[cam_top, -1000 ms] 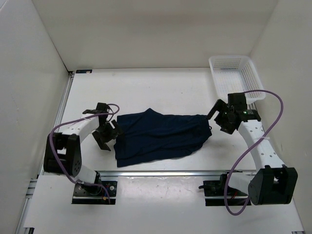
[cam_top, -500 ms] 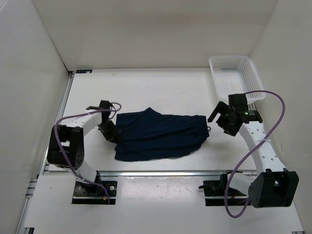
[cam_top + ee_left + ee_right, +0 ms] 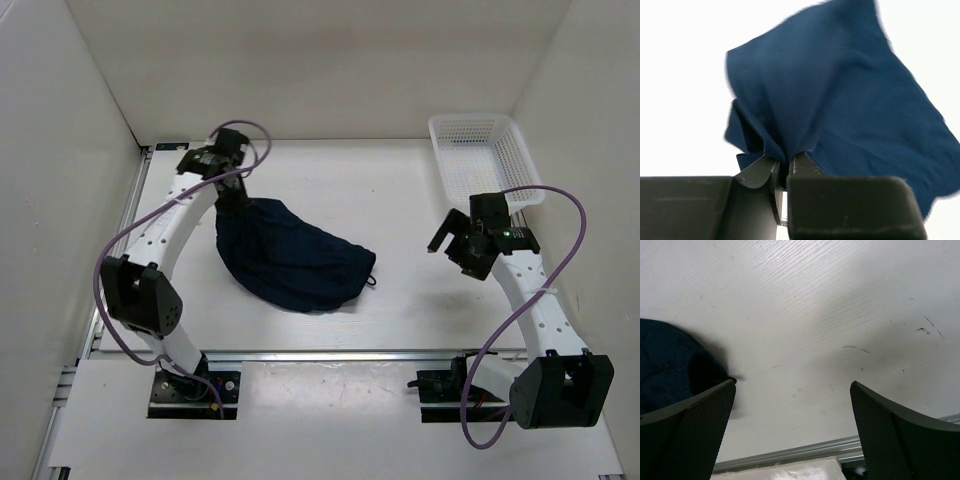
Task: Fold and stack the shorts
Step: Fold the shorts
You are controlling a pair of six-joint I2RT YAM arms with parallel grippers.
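"The left gripper (image 3: 230,195) has swung from the near-left edge toward the far-left corner of the white surface (image 3: 400,190). It dragged the soft navy-blue cloth shorts (image 3: 295,262) into a bunched heap left of centre."

"It's clenched on one pinch of fabric. The right gripper (image 3: 447,238) hangs released, well apart."

"With only one point held, they could twist or slip free instead of folding flat."
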